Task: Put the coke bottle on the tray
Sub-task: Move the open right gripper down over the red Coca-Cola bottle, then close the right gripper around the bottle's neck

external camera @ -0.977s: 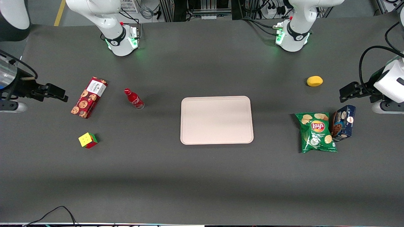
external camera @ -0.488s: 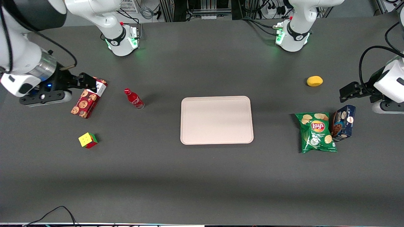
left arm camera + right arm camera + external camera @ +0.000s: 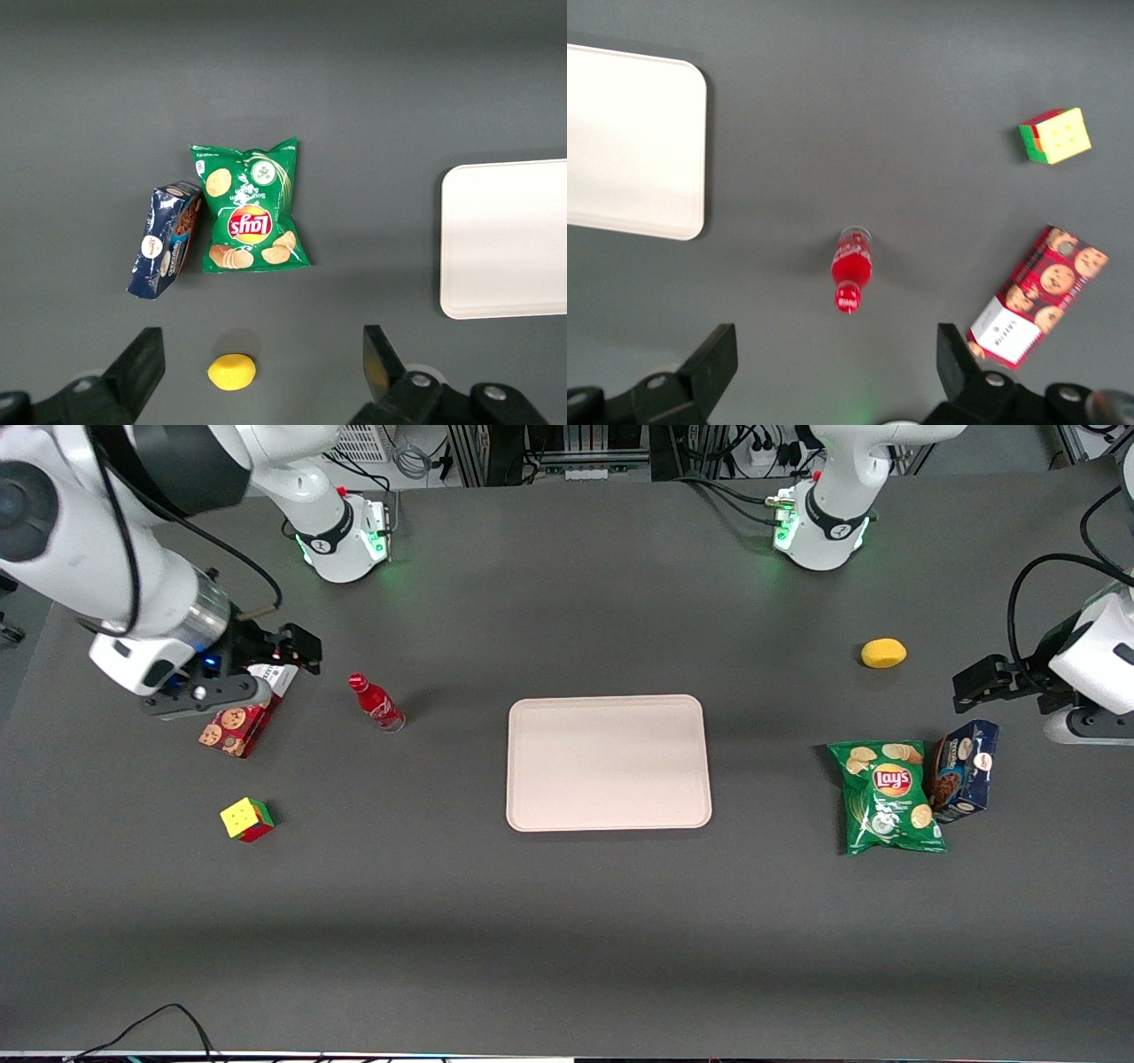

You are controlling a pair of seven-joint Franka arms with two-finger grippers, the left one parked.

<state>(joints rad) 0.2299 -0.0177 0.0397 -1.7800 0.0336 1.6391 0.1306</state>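
Note:
The coke bottle (image 3: 376, 703) is a small red bottle with a red cap, standing on the dark table between the red cookie box and the tray. It also shows in the right wrist view (image 3: 851, 279), just ahead of the open fingers. The pale pinkish-beige tray (image 3: 608, 762) lies flat in the middle of the table and is bare; its corner shows in the right wrist view (image 3: 629, 142). My gripper (image 3: 301, 654) hangs above the end of the cookie box, beside the bottle and apart from it, toward the working arm's end. It is open and holds nothing (image 3: 835, 359).
A red cookie box (image 3: 232, 726) lies partly under my gripper. A Rubik's cube (image 3: 246, 819) sits nearer the front camera. Toward the parked arm's end lie a green chips bag (image 3: 889, 797), a blue cookie box (image 3: 964, 771) and a yellow lemon (image 3: 883, 653).
My right arm has swung in from the working arm's end of the table toward the bottle and now covers part of the cookie box. Nothing on the table has moved.

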